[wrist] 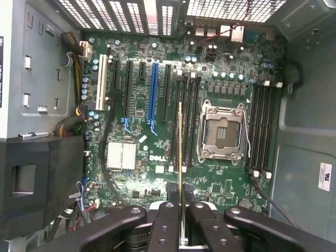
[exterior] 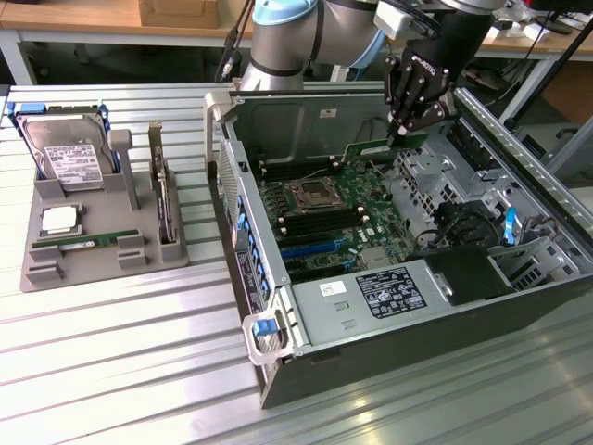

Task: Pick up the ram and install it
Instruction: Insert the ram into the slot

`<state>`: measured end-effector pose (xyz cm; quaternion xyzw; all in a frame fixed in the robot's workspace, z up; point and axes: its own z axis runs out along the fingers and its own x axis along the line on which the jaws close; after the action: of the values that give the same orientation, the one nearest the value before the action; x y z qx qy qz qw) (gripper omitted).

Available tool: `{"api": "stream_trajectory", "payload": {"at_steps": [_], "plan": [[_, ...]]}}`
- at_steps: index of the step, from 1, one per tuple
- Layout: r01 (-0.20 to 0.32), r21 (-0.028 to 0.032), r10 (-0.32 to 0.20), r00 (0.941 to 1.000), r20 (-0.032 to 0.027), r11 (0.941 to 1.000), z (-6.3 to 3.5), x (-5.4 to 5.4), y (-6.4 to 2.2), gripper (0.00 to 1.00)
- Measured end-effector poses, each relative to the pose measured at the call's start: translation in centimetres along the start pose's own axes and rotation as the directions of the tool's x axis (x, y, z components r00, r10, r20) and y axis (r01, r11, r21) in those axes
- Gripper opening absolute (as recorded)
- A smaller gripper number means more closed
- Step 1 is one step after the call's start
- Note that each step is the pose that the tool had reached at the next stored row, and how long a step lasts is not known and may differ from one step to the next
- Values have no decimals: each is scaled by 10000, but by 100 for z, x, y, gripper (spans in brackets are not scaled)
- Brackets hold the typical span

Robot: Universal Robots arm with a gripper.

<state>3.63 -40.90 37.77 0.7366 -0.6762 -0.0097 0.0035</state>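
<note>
The ram is a thin green stick, and my gripper is shut on it above the far side of the open computer case. In the wrist view the ram shows edge-on, clamped between the two black fingertips of my gripper. It hangs over the motherboard, lined up along the black memory slots beside the empty CPU socket. The stick is held clear above the slots.
More memory slots lie on the socket's other side. On the exterior view's left, a grey holder carries a hard drive, a silver CPU chip, another green stick and an upright expansion card. Cables and a black shroud crowd the case.
</note>
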Motion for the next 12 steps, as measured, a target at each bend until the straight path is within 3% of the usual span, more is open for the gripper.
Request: {"api": "stream_trajectory", "payload": {"at_steps": [12], "plan": [[-1, 0, 1, 10000, 1, 10000, 232, 2, -4, 13]]}}
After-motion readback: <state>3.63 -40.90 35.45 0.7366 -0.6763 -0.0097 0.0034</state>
